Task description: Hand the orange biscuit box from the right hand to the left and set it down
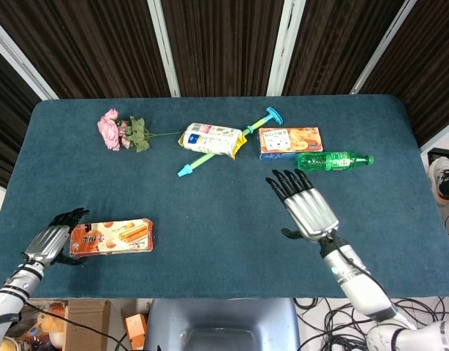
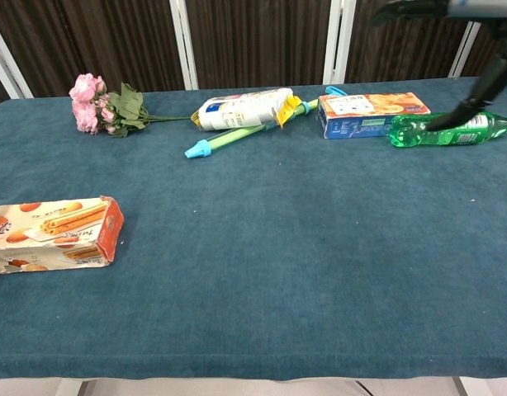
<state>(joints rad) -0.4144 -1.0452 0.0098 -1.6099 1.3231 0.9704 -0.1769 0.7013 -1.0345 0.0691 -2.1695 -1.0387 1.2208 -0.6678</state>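
The orange cardboard biscuit box lies flat at the table's near left; the left hand, fingers apart, touches its end. Draw it straight off. The right hand hovers spread, empty.

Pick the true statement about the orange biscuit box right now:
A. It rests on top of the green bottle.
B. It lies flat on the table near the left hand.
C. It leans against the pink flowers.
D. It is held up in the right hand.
B: the orange biscuit box lies flat on the table beside the left hand, while the right hand hovers open, far from it.
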